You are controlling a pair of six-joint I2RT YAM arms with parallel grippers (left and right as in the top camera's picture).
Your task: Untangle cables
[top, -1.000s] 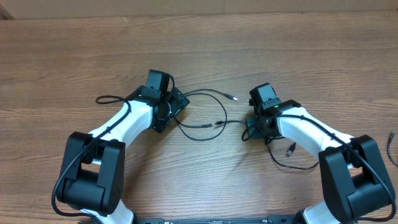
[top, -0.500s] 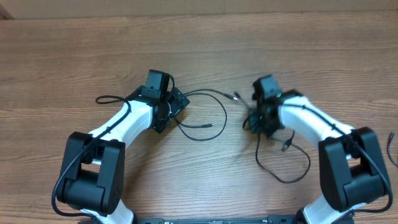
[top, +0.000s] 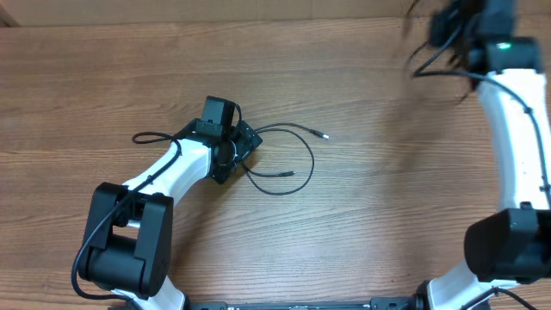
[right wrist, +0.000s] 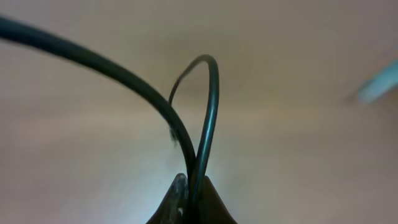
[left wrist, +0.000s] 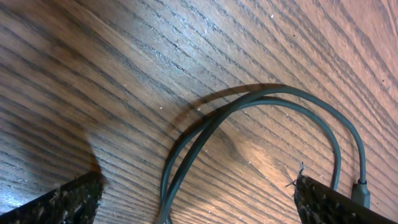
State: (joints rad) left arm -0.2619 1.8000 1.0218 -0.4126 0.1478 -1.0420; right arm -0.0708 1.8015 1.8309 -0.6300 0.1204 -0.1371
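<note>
status: mostly done. The two cables are apart, one on the table point(top: 387, 215) and one in the air, with no crossing between them visible.
left gripper point(top: 232, 148): low over the table, left of centre. In the wrist view its fingers sit wide apart at the frame's lower corners and grip nothing.
table cable point(top: 293, 126): lies in loose loops just right of the left gripper, and part of it runs between the spread fingers. One small plug point(top: 325, 135) points right and a second end rests inside the loop.
right gripper point(right wrist: 189, 194): fingers pinched together on a bend of thin black cord. In the overhead view it is motion-blurred at the far right corner.
lifted cable point(right wrist: 215, 99): hangs from the right gripper, off the wood; its ends are too blurred to place.
left to do: probably set the lifted cable down well apart. The table cable still overlaps itself, so it may need spreading.
change vs 0.5 s ago: the right arm was mid-table with its cord trailing on the wood. It has swung up and away, taking the cord with it.
change vs 1.0 s ago: the two cords met near centre; that contact is gone.
unchanged: left arm and table cable.
</note>
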